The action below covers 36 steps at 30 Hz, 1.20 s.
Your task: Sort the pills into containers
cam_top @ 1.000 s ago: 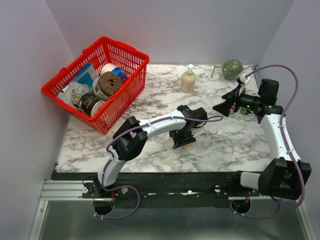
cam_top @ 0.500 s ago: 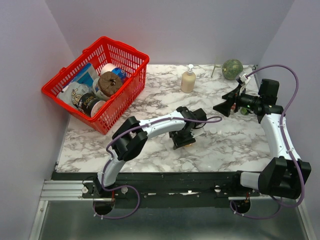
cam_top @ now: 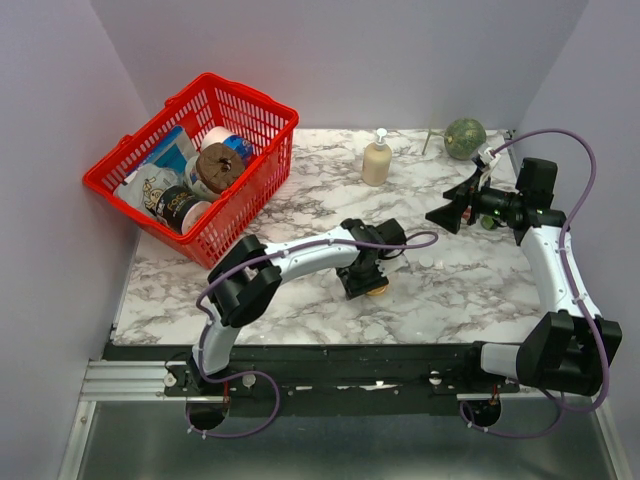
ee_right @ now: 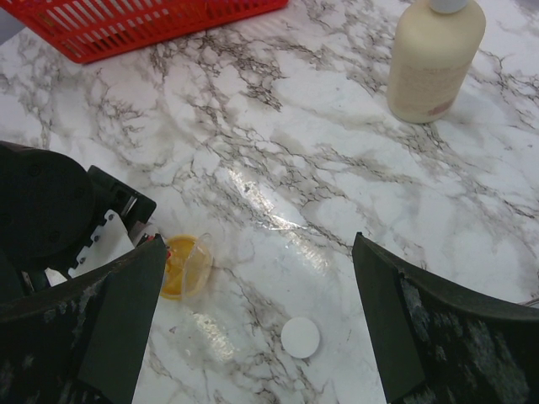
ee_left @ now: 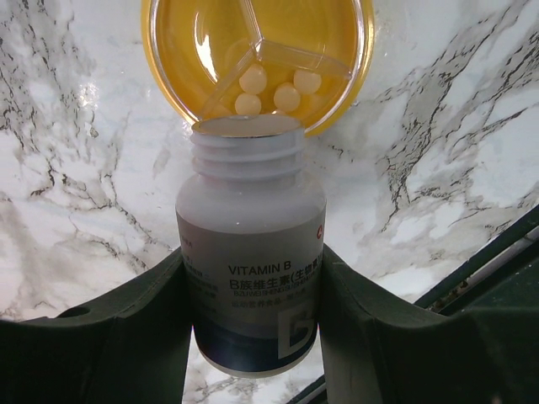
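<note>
My left gripper (ee_left: 253,337) is shut on the white pill bottle (ee_left: 251,278), labelled VITAMIN B with a dark lower band. The bottle is uncapped and tipped, and its open mouth sits over the rim of the round amber-tinted dish (ee_left: 257,50). Several small pale pills (ee_left: 286,97) lie in one divided section of the dish, right at the bottle mouth. In the top view the left gripper (cam_top: 363,272) is at mid-table over the dish (cam_top: 377,289). My right gripper (cam_top: 447,215) is open and empty, raised at the right rear. Its wrist view shows the dish (ee_right: 184,268).
The bottle's white cap (ee_right: 301,337) lies on the marble to the right of the dish. A beige pump bottle (cam_top: 377,160) stands at the back. A red basket (cam_top: 262,178) of groceries fills the back left. A green round object (cam_top: 465,137) sits at the back right corner.
My left gripper is still at about the same spot with the bottle, and the amber dish now shows beside it. The right arm has not moved.
</note>
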### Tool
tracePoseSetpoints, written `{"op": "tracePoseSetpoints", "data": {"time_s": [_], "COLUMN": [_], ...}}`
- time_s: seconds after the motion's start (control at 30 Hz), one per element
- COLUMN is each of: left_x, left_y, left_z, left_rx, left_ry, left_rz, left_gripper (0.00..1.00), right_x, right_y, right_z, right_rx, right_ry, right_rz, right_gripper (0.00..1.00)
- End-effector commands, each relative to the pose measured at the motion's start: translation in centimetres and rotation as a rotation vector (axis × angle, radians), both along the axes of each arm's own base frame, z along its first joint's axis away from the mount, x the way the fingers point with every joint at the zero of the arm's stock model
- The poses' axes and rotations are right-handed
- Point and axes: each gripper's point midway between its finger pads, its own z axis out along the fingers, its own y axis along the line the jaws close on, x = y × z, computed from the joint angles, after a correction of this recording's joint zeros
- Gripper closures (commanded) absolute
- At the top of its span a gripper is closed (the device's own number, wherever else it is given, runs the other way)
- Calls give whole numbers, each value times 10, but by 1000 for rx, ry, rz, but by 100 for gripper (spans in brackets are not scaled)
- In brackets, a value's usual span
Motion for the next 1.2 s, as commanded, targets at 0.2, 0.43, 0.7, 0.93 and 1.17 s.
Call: {"op": "tracePoseSetpoints", "data": {"time_s": [0.2,0.43,0.7,0.93,1.17], "left_x": [6,4,5,-19,-74], "left_y": [-9,-9,-13,-8,14], "left_z": [18,21,53,132,240], "left_rx": [-171,-378,-813,-1331,-1748], "left_ry": [-91,-157,-335,-541,-600], "left_rz": [21,-11,-65,-165,-336], "left_gripper": [100,100,100,100,100], "right_x": [2,3,2,-15,-59], "right_y": [-1,-2,-2,3,16], "right_z": [0,-8,-17,-32,-58], "right_rx": [11,-10,-33,-107,-225], "right_ry": [15,8,-22,-148,-420], "right_rz": [10,15,45,181,434], "right_gripper": [0,0,0,0,0]}}
